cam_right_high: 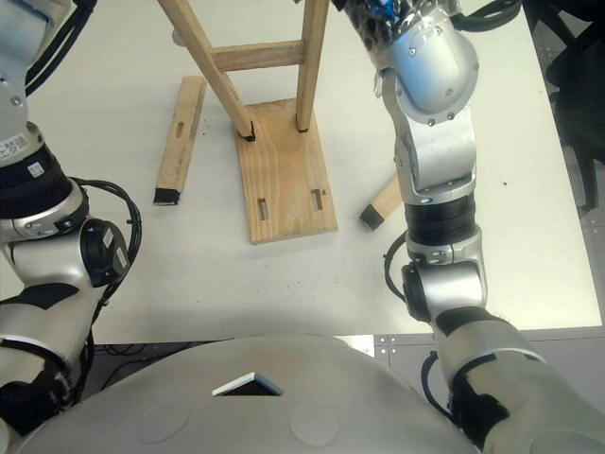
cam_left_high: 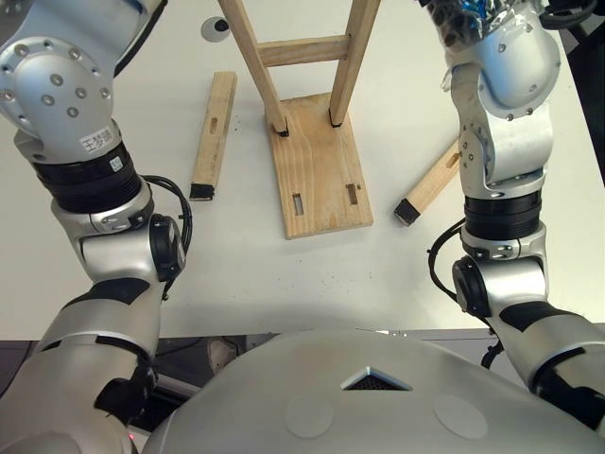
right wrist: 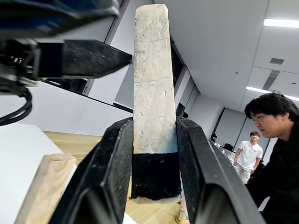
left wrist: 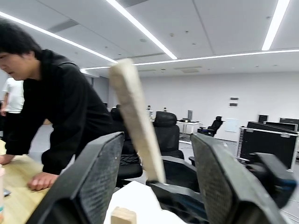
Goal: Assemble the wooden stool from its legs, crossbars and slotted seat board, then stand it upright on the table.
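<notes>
The slotted seat board lies flat on the white table. Two legs stand in its far slots, joined by a crossbar. The near two slots are bare. In the right wrist view my right gripper is shut on a separate wooden bar held in the air, fingers pressed to both its sides. My left gripper is open, its fingers well apart, with a pale leg showing in the gap and a wooden end low between them. One loose leg lies left of the board, another to its right.
A round grey grommet sits in the table top near the top of the frame, left of centre. Both arms rise beside the board, the right forearm close over the right loose leg. The table's front edge runs near my body.
</notes>
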